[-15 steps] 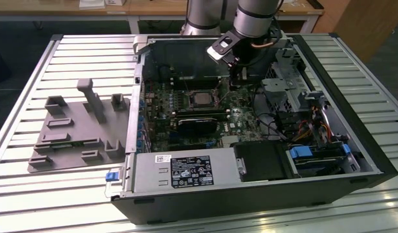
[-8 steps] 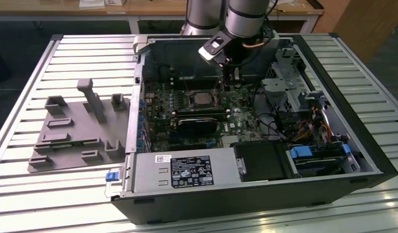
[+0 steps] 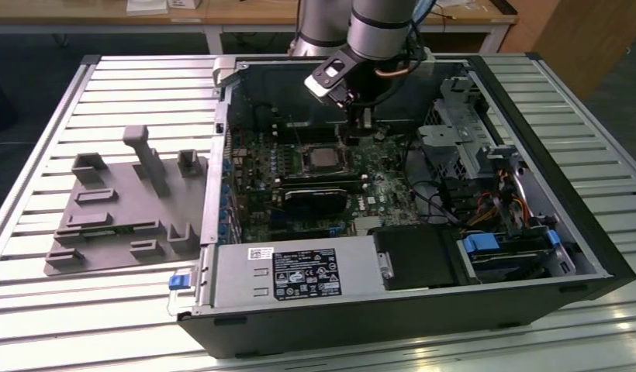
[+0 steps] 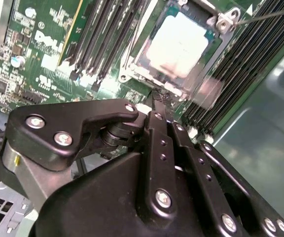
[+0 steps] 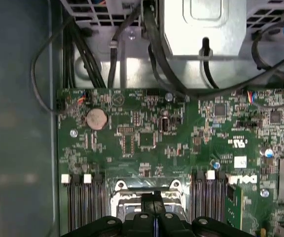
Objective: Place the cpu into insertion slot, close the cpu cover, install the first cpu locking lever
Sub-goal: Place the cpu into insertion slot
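Note:
The cpu (image 4: 181,44), a dull silver square, lies in the insertion slot (image 5: 118,186) on the green board. The cpu cover (image 4: 137,59), a thin metal frame, sits around the chip's face. A thin lever rod (image 4: 270,15) runs off from the socket's corner. In the exterior view the cpu (image 3: 323,157) is in the middle of the board. My gripper (image 3: 366,120) hangs just beyond it, toward the case's back wall. The black fingers are pressed together with nothing between them, and the tips of my gripper (image 4: 156,98) are close to the socket's edge, as the first wrist view also shows for the gripper (image 5: 153,197).
The open computer case (image 3: 597,256) lies on a slatted table. A grey fixture tray (image 3: 122,209) sits at the exterior view's left. A black card (image 3: 318,194), the power supply (image 3: 292,275), the drive cage (image 3: 453,139) and cables (image 5: 157,59) surround the board. Memory slots (image 4: 97,39) flank the socket.

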`<control>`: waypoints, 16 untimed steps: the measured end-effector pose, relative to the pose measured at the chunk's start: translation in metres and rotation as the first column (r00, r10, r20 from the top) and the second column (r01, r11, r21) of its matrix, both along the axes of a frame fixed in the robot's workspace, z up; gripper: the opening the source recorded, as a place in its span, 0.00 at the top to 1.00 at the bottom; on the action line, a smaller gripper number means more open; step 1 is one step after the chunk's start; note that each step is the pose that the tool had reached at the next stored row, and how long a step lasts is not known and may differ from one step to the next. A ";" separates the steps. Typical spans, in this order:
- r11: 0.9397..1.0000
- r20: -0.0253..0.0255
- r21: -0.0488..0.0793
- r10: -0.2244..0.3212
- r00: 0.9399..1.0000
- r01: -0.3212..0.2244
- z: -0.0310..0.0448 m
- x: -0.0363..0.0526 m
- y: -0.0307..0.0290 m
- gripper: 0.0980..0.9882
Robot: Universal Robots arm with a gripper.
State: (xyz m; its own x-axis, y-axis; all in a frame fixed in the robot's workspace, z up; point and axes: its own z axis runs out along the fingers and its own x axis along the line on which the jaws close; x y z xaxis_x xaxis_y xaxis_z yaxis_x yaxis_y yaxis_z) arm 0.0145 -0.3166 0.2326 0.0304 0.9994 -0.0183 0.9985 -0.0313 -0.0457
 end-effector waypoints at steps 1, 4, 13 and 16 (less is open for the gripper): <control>1.000 0.001 0.000 0.000 1.000 0.000 0.0000 -0.0019 0.0000 1.00; 1.000 0.003 0.000 0.000 1.000 0.000 0.0000 -0.0057 0.0000 1.00; 1.000 0.045 0.000 0.000 0.999 0.000 -0.0016 -0.0163 0.0000 1.00; 1.000 0.049 0.000 0.000 0.999 0.000 -0.0031 -0.0229 0.0000 1.00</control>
State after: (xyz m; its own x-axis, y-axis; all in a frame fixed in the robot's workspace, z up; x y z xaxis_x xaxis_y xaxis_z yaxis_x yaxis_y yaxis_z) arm -0.0083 -0.3165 0.2295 0.0314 0.9994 -0.0166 0.9995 -0.0313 0.0037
